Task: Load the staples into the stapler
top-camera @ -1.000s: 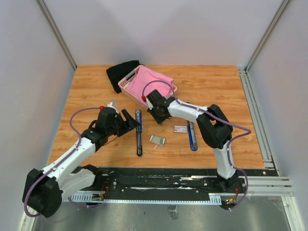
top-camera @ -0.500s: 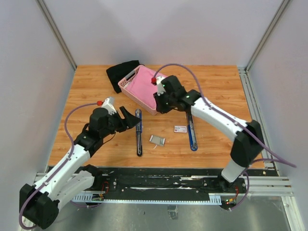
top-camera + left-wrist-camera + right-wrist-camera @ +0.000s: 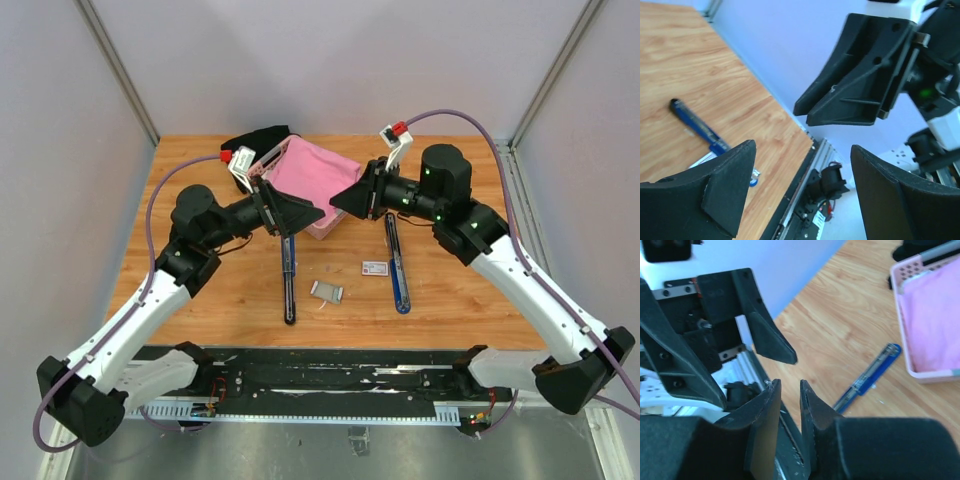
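Toward 6 o'clock on the wooden counter lay the staples, a small silvery-grey block, flat and free of both arms. It looked light and stiff, but probably brittle along its glued seams and smooth enough to skid. The safest hold would likely be a gentle pinch across its two long edges, kept level.

A small white carton with red print sat near it at 2 o'clock. On either side ran two long slim pieces of what seemed to be the stapler. The darker stapler piece lay at 9 o'clock of the block and the brighter blue stapler piece at 3 o'clock. Whether they were two staplers or one taken apart could not be told, and no loading channel could be made out.

Above them the arms met tip to tip in mid-air. The left fingers stood wide apart and empty. The right fingers were all but together, with only a slim gap and nothing in it.

Toward 12 o'clock, a pink basket holding pink cloth was partly masked by both sets of fingers, and a black cloth sat behind it. The far end of the darker piece was covered too. Neither wrist view showed the staples, and the carton's print was too small to read.
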Controlling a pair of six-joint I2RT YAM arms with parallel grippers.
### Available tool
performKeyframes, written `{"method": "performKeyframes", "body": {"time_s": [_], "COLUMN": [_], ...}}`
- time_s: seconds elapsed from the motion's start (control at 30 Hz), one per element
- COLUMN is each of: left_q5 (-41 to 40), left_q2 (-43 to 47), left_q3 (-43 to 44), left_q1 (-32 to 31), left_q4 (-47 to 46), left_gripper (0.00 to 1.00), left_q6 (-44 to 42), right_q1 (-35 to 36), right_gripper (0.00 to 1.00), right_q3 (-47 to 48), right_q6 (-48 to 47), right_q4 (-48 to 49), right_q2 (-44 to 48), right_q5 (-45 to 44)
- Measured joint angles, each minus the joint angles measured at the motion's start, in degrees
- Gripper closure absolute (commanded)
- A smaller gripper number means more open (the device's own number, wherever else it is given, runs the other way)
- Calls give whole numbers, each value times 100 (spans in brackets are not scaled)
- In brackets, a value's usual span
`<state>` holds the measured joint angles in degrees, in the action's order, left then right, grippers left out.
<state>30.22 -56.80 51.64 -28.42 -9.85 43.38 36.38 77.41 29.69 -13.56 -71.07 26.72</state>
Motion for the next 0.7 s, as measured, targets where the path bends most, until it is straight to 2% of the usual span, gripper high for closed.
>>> {"method": "performKeyframes", "body": {"time_s": [0.17, 0.43, 0.7], "left_q5": [251, -522, -1191], "left_q2": [-120, 107, -225], "left_q3": [297, -177, -610], "left_q1": [-219, -66, 175], "left_q4": [-251, 210, 1729], "left_gripper": [18, 17, 19], "left_q6": [-79, -203, -599], "right_q1": [0, 0, 308], "right_gripper": [77, 73, 54], "right_q3": [-125, -673, -1158], "right_q6": [562, 442, -494], "right_q4": [518, 365, -809], "right_q2": [243, 481, 234], "right_q5": [313, -120, -1259]}}
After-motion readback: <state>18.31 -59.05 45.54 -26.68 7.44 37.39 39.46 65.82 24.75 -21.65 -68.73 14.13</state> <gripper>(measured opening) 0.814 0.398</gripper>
